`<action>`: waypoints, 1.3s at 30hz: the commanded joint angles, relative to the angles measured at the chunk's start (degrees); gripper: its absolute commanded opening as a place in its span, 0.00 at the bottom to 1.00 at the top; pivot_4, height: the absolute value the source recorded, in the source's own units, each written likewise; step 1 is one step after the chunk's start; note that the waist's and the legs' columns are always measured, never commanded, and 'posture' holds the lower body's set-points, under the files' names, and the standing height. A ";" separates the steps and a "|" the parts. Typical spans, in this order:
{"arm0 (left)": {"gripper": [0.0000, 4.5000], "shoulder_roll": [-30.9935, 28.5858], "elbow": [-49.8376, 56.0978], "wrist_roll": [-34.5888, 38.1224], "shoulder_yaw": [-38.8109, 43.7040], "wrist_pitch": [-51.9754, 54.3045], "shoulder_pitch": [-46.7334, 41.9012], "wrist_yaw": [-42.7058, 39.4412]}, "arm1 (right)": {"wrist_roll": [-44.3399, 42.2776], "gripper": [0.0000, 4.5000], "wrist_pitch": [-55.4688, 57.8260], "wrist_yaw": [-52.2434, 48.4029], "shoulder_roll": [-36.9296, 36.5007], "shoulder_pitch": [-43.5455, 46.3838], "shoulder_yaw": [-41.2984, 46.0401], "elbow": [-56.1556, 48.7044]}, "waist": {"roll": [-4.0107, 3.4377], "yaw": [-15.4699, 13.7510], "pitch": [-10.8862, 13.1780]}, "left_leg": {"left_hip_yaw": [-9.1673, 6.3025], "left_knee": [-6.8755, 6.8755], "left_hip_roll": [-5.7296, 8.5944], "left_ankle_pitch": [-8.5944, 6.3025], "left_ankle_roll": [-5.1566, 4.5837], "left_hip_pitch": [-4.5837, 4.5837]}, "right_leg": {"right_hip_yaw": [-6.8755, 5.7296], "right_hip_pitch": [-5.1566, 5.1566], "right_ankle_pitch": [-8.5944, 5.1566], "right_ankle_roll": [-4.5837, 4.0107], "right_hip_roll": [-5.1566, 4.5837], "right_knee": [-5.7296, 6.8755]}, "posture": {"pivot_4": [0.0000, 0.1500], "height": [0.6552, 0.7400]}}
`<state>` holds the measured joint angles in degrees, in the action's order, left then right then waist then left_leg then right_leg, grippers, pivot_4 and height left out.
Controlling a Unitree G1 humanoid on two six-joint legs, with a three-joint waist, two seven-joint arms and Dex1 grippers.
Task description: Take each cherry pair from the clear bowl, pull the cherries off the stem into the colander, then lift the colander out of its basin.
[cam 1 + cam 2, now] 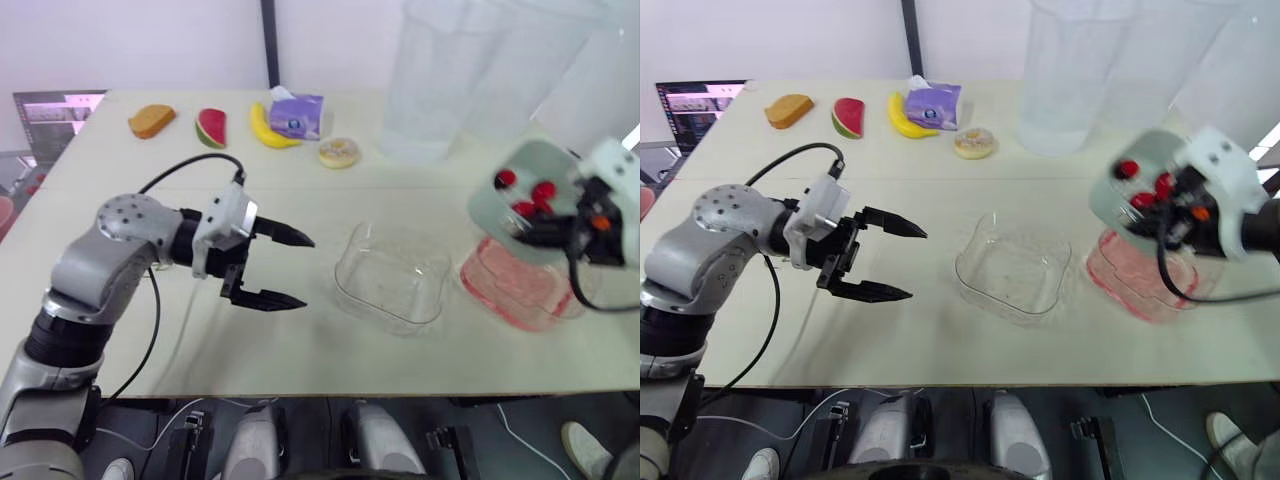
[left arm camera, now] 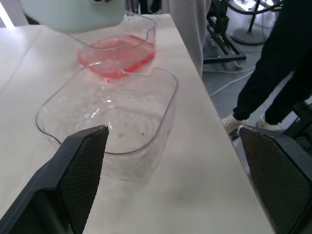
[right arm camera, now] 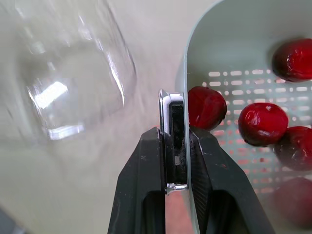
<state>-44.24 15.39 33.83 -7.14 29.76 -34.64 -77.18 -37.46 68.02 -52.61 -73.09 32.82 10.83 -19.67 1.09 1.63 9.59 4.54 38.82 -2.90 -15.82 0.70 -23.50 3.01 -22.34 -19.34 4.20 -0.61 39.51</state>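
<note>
Right gripper point(image 3: 174, 134) clamped on the colander point(image 3: 229, 29) rim, plain in the right wrist view; cherries point(image 3: 263, 123) lie inside. Head views show the colander held above, apparently clear of, the pink basin point(image 1: 510, 290). Left gripper point(image 1: 307, 272) spread wide beside the clear bowl point(image 1: 390, 275).

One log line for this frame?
right tool: shut on colander, held above basin | cherries: in colander | bowl: empty | left tool: open, idle

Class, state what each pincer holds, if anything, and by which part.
The right pincer grips the colander by its rim, pinching the wall. The left pincer is open and holds nothing.
</note>
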 commanded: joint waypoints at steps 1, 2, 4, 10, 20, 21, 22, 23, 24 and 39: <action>1.00 0.66 -1.74 -1.25 0.53 -1.08 -1.69 0.81 | 5.15 0.04 -3.22 -0.56 5.16 10.90 -12.29 6.41 | 0.00 0.07 0.00 | 0.00 -0.01 0.01 0.00 0.00 -0.03 | 0.00 -0.03 0.00 0.00 -0.01 0.00 | 1.00 1.00; 1.00 0.89 -2.38 -1.64 0.51 -1.31 -2.01 1.04 | 6.73 0.04 -4.07 -0.97 6.83 13.63 -15.28 8.58 | 0.00 0.01 0.00 | 0.00 0.01 0.00 0.00 0.00 -0.09 | 0.00 -0.09 0.00 0.00 -0.01 0.00 | 1.00 1.00; 1.00 1.32 -3.75 -2.43 0.86 -1.79 -2.73 1.93 | 11.14 0.04 -7.33 -1.94 11.51 18.83 -21.71 15.21 | 0.00 -0.07 0.00 | 0.02 0.04 0.02 -0.01 -0.02 -0.22 | 0.00 -0.24 0.00 0.00 -0.04 0.04 | 1.00 1.00; 1.00 3.11 -5.73 -3.29 3.78 -0.79 -3.90 8.66 | 22.30 0.04 -19.55 -6.02 21.40 26.64 -31.82 37.43 | 0.00 -1.00 0.00 | 0.07 0.38 0.05 0.01 -0.02 -1.00 | 0.00 -1.10 0.01 0.01 -0.08 0.53 | 1.00 1.00; 1.00 3.25 -0.12 -2.72 9.74 6.14 3.16 22.14 | 30.54 0.04 -28.10 -10.01 28.66 28.00 -33.34 51.98 | 0.01 -0.43 -0.01 | 0.07 0.38 0.02 0.03 0.02 -0.88 | -0.03 -1.04 0.02 0.00 -0.13 0.66 | 1.00 1.00; 1.00 3.03 0.41 -2.54 9.94 6.47 3.75 22.17 | 30.98 0.04 -28.30 -10.25 28.98 28.01 -33.16 52.43 | 0.01 -0.47 -0.01 | 0.06 0.38 0.02 0.04 0.03 -0.88 | -0.04 -1.02 0.02 -0.01 -0.13 0.65 | 1.00 1.00; 1.00 2.81 0.76 -2.35 10.08 6.80 4.16 22.13 | 31.39 0.04 -28.38 -10.55 29.28 28.07 -32.99 52.86 | 0.02 -0.48 -0.02 | 0.06 0.38 0.02 0.04 0.04 -0.87 | -0.05 -1.01 0.02 -0.01 -0.14 0.66 | 1.00 1.00; 1.00 2.55 1.05 -2.28 10.11 6.86 4.50 21.86 | 31.75 0.04 -28.44 -10.85 29.57 28.16 -32.77 53.24 | 0.03 -0.47 -0.02 | 0.06 0.39 0.02 0.04 0.04 -0.85 | -0.05 -0.98 0.03 -0.02 -0.14 0.66 | 1.00 1.00; 1.00 2.37 1.20 -2.24 10.08 6.85 4.67 21.71 | 32.17 0.04 -28.53 -11.11 29.82 28.27 -32.60 53.60 | 0.03 -0.47 -0.02 | 0.06 0.39 0.03 0.04 0.04 -0.80 | -0.05 -0.93 0.03 -0.02 -0.14 0.66 | 1.00 1.00; 1.00 2.14 0.07 -1.26 9.03 6.76 2.61 19.60 | 31.66 0.79 -21.04 -12.75 26.92 30.23 -24.71 42.28 | -0.06 -0.65 0.03 | 0.07 0.37 0.04 0.06 0.07 -0.95 | -0.04 -1.12 0.03 -0.02 -0.15 0.68 | 1.00 1.00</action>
<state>-41.80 14.66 31.88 1.00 37.14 -30.67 -57.27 -4.09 44.79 -65.38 -44.08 61.09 -18.04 27.87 1.02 0.97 9.63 4.60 39.18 -2.86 -15.75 0.80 -24.45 2.97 -23.46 -19.31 4.18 -0.76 40.19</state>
